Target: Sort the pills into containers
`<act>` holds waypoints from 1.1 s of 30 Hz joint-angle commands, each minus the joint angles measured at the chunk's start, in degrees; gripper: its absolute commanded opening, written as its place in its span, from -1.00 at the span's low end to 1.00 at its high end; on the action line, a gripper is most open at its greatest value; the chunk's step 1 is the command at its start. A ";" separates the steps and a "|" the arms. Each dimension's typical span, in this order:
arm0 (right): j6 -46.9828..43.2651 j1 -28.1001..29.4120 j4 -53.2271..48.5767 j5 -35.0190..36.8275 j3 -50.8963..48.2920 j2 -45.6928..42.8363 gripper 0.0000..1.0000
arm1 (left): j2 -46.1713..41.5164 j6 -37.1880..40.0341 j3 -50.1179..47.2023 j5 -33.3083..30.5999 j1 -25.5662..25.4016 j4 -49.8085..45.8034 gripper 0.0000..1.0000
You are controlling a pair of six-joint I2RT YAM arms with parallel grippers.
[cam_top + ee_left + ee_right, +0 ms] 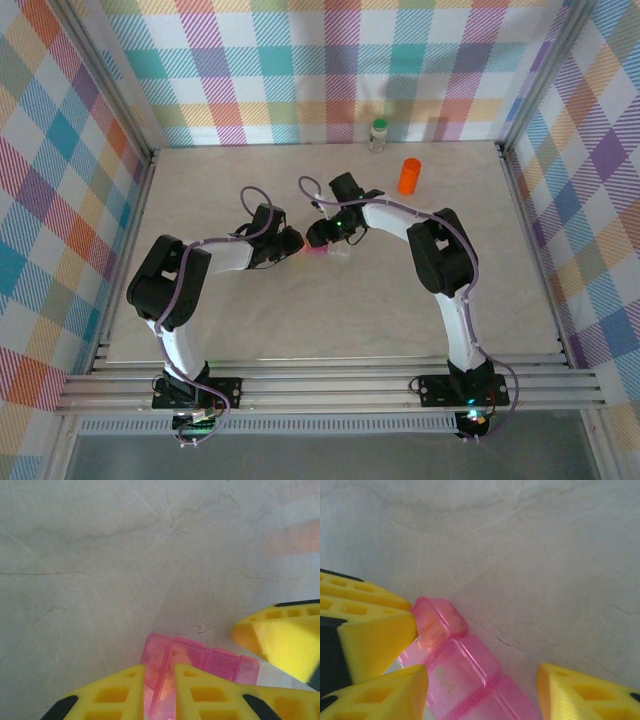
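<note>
Poised at one end of the pink see-through container [220,662] with the left gripper [159,674], jaws slightly open. Straddling the same container farther along with the right gripper [482,670], fingers parted, one pad close against its side, the other clear of it. Lying low on the table [250,320] near its middle, between both wrists. Standing well apart toward the back: orange vial [409,176], white bottle with green cap [378,134].
</note>
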 commanded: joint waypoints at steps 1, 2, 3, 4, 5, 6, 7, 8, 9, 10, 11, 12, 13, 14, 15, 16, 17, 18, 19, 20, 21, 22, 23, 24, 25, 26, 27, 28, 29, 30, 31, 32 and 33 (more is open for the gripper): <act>-4.20 0.16 1.02 -6.23 2.11 2.06 0.17 | 5.29 0.06 -4.78 -0.55 -0.30 -13.24 -0.64; -3.93 0.18 1.61 -6.67 2.02 2.14 0.17 | 5.48 -0.02 -4.92 -0.38 -0.25 -13.07 -0.65; -3.95 0.18 2.04 -7.09 2.02 2.27 0.17 | 5.68 -0.17 -5.04 -0.18 -0.30 -12.82 -0.65; -4.09 0.16 2.36 -7.49 1.95 2.33 0.17 | 5.86 -0.25 -4.96 0.05 -0.29 -12.65 -0.65; -4.22 0.18 2.57 -7.52 1.93 2.36 0.17 | 6.07 -0.27 -4.96 0.39 -0.30 -12.56 -0.66; -4.25 0.18 2.58 -7.61 1.93 2.43 0.17 | 6.30 -0.36 -4.97 0.73 -0.23 -12.39 -0.66; -4.51 0.18 2.60 -7.91 1.93 2.53 0.17 | 6.56 -0.49 -5.04 0.91 -0.22 -12.21 -0.66; -4.59 0.17 2.58 -8.20 1.93 2.60 0.17 | 6.65 -0.53 -5.09 1.16 -0.22 -12.09 -0.66; -4.44 0.18 2.61 -8.23 1.98 2.76 0.17 | 6.75 -0.54 -5.15 1.27 -0.24 -12.00 -0.67; -4.29 0.18 2.37 -8.00 2.10 2.99 0.16 | 6.76 -0.51 -5.16 1.25 -0.17 -12.03 -0.66; -4.27 0.27 1.83 -7.32 2.40 3.33 0.15 | 6.76 -0.47 -5.24 1.25 -0.21 -11.99 -0.67; -4.56 0.34 1.29 -6.16 2.58 3.66 0.13 | 6.76 -0.43 -5.37 1.34 -0.21 -11.99 -0.67; -4.94 0.44 0.85 -4.52 2.56 3.89 0.12 | 6.76 -0.48 -5.47 1.32 -0.21 -11.99 -0.67; -5.34 0.45 0.59 -3.17 2.30 4.20 0.10 | 6.85 -0.53 -5.52 1.57 -0.21 -11.90 -0.67; -5.61 0.51 0.43 -1.57 2.02 4.46 0.09 | 6.93 -0.53 -5.57 1.79 -0.12 -11.79 -0.68; -6.02 0.60 0.05 0.11 1.64 4.85 0.06 | 7.17 -0.53 -5.57 2.16 -0.12 -11.64 -0.68; -6.41 0.75 -0.35 1.93 1.50 5.43 0.03 | 7.49 -0.55 -5.72 2.59 0.01 -11.31 -0.68; -6.64 0.79 -1.45 3.12 1.91 5.97 0.00 | 7.84 -0.55 -5.66 3.12 0.05 -11.15 -0.68; -6.66 0.88 -3.16 4.52 2.79 6.69 -0.06 | 8.27 -0.58 -5.77 3.67 0.18 -10.84 -0.68; -6.68 1.10 -4.49 6.39 3.32 7.09 -0.08 | 8.65 -0.64 -6.00 4.32 0.36 -10.39 -0.69; -8.62 1.23 -5.44 8.36 3.63 7.42 -0.09 | 8.96 -0.69 -6.23 4.69 0.51 -10.17 -0.70; -9.03 1.33 -6.52 10.25 4.01 7.80 -0.11 | 9.17 -0.57 -6.51 5.01 0.73 -10.01 -0.71; -9.32 1.33 -7.38 11.20 4.12 8.23 -0.12 | 9.43 -0.41 -6.91 5.11 0.97 -9.93 -0.72; -10.01 1.32 -7.82 11.66 3.98 8.23 -0.13 | 9.55 -0.19 -7.10 5.35 1.15 -9.88 -0.73; -10.15 1.39 -7.38 11.53 3.17 7.85 -0.14 | 9.97 0.16 -7.23 5.70 1.27 -10.09 -0.73; -10.42 1.31 -7.23 11.51 2.79 7.62 -0.14 | 10.23 0.41 -7.25 5.94 1.31 -10.15 -0.74; -10.57 1.31 -7.35 11.61 2.79 7.64 -0.15 | 10.34 0.47 -7.57 6.43 1.28 -9.84 -0.75; -10.68 1.33 -7.84 11.81 3.02 7.69 -0.15 | 10.31 0.48 -8.00 6.84 1.31 -9.52 -0.76; -10.68 1.32 -8.21 12.33 3.28 7.85 -0.15 | 10.32 0.74 -8.30 6.92 1.28 -9.37 -0.79; -10.68 1.32 -8.74 12.71 3.54 7.98 -0.16 | 10.20 0.86 -8.61 6.80 1.20 -9.50 -0.80; -10.68 1.33 -9.36 13.16 3.77 8.04 -0.16 | 9.98 1.24 -8.82 6.49 1.12 -9.99 -0.80; -10.77 1.33 -9.72 13.55 3.86 8.04 -0.16 | 9.78 1.76 -8.99 5.89 1.04 -10.86 -0.81; -10.77 1.33 -10.09 13.96 3.93 8.17 -0.16 | 9.66 2.49 -9.09 5.20 0.98 -11.81 -0.81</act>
